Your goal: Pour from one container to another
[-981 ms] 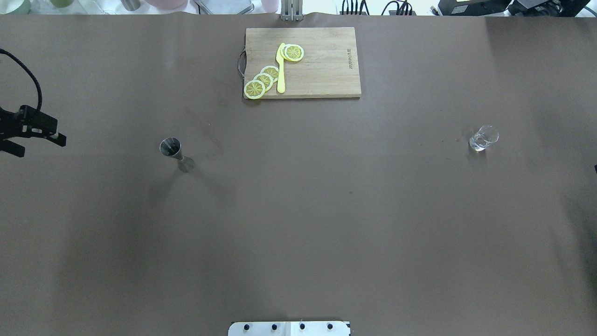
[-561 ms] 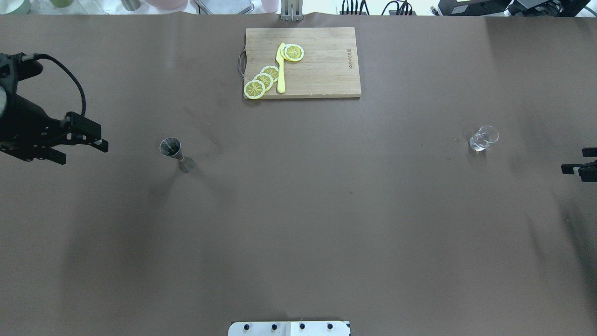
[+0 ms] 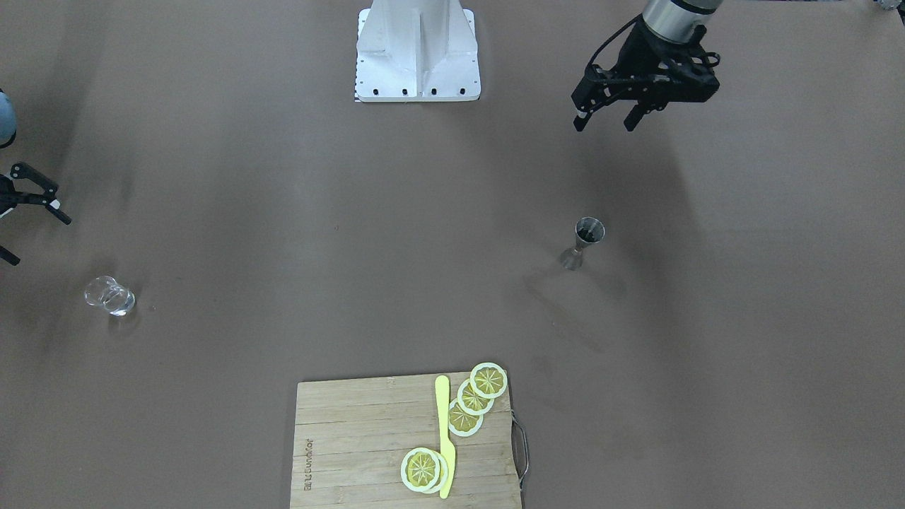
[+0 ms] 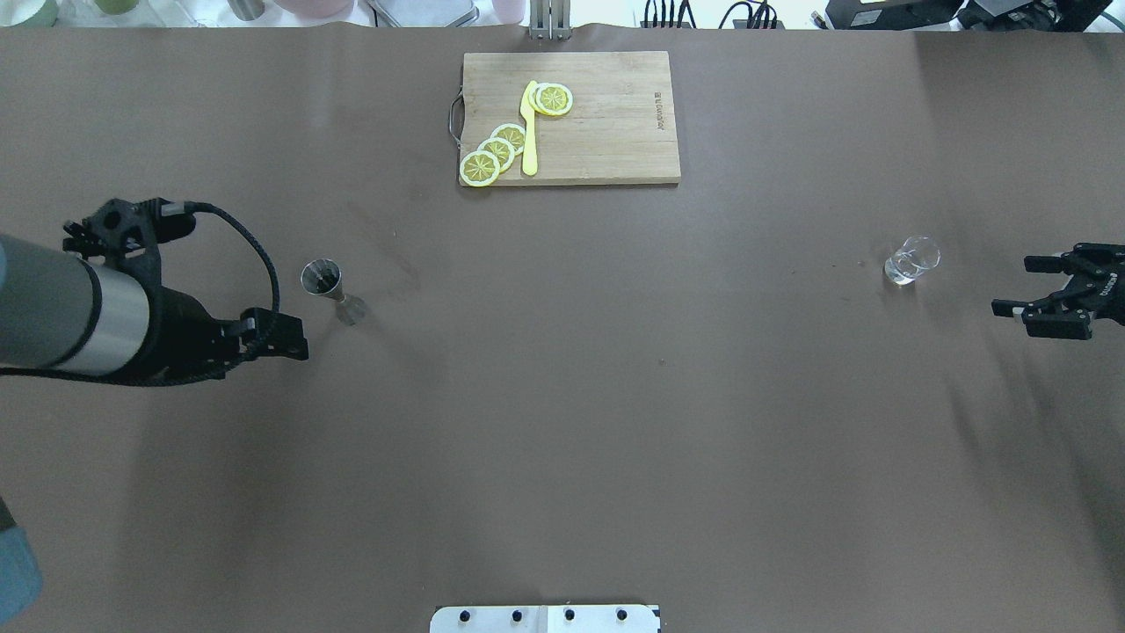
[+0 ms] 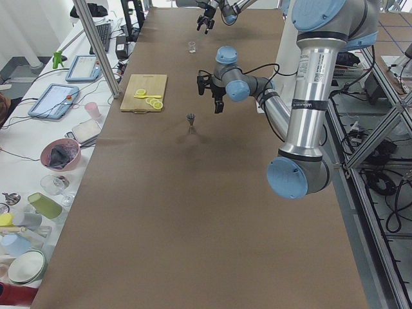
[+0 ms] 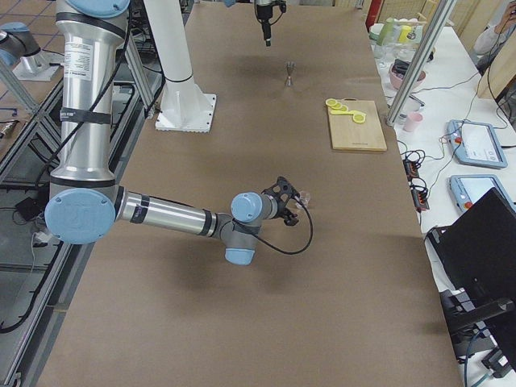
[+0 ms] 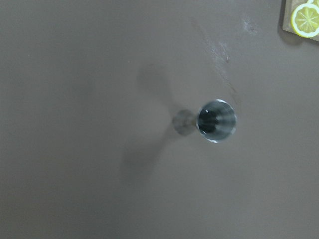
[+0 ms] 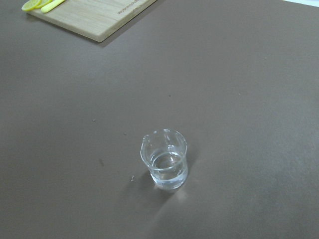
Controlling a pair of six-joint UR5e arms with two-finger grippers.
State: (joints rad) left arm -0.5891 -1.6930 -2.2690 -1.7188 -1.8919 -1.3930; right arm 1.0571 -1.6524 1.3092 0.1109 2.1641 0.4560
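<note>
Currently: left gripper [image 3: 603, 126] jaws wide, empty, hovering over table. Jigger [image 4: 332, 292] upright at its 1 o'clock in overhead view, near, not touching. Right gripper [image 4: 1015, 286] spread, empty; glass tumbler [image 4: 911, 259] at its 9 o'clock, near.

Judgement: jigger light, rigid, smooth steel, small foot, so tips easily. Grip at upper cone just above waist, keep level. Tumbler brittle, slick; thick base steadies it. Jigger contents not discernible.

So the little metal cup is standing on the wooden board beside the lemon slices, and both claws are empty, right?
Not quite. The overhead view shows the metal jigger standing on the bare brown table, well apart from the wooden board. The lemon slices do lie on the board, and the left gripper and right gripper are both empty.
</note>
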